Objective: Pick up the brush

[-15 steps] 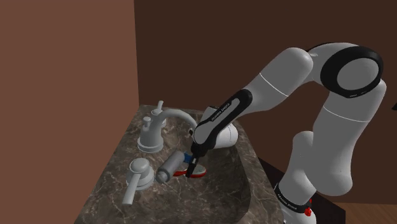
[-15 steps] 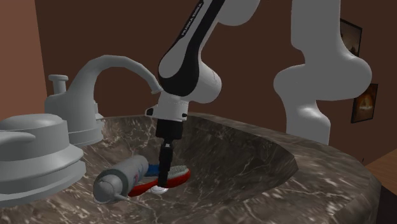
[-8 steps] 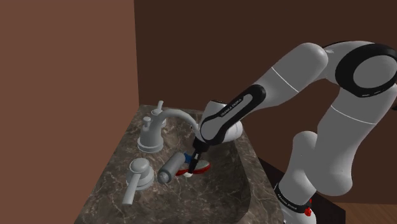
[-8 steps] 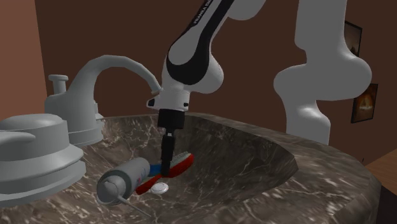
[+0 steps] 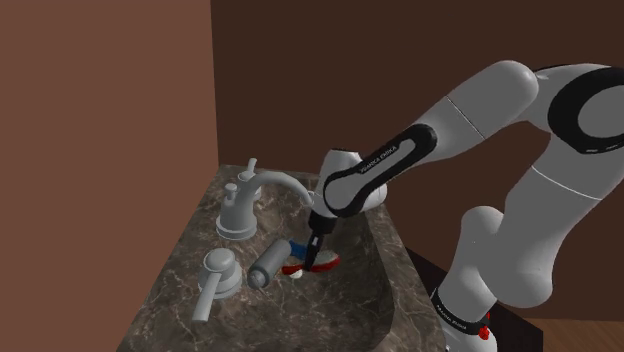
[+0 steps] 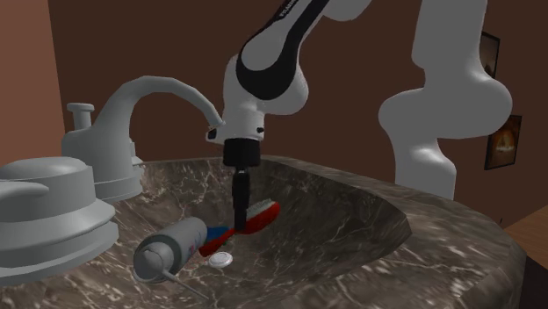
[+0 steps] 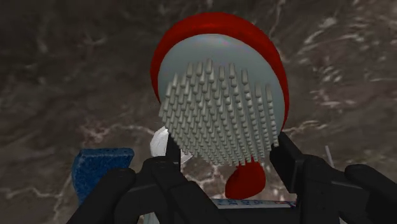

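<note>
Where the marbled counter [image 5: 165, 310] meets the brown wall on the shoulder view's left there is no slack: the tap handle [image 5: 215, 275] and faucet [image 5: 250, 195] crowd that edge, with the spout reaching out over the sink [image 5: 372, 292]. Next right, a grey tube [image 5: 265, 263] lies on the basin slope, close under the spout. Beyond it the basin opens out bare toward the shoulder view's right, with free room above. Changed since a second ago: the brush [image 6: 260, 214] then lay flat on the basin floor over a small white disc [image 6: 221, 259]; now it hangs tilted, head raised clear of the stone, the disc uncovered, and the arm stands higher. The gripper [image 6: 240, 209] points straight down just right of the tube. In the wrist view its two fingers [image 7: 287, 160] clasp the red-backed, grey-bristled brush head from either side, bristles facing the camera, basin floor well beneath.
</note>
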{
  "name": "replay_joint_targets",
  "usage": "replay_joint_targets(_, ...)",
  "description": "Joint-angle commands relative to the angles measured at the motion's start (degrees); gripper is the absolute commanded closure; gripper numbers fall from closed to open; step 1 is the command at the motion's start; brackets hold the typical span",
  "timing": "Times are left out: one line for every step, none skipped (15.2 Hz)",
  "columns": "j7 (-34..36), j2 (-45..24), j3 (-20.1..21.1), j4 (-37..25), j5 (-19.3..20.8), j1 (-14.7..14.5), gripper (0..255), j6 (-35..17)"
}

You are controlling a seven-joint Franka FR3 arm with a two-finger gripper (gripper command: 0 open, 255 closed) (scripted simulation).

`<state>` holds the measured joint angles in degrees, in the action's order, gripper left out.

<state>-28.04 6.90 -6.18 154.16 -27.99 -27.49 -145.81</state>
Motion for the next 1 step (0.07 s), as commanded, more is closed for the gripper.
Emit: replay_joint_targets(0.6,1.9,0.8,-0.8,1.0,-0.3,255,-4.5)
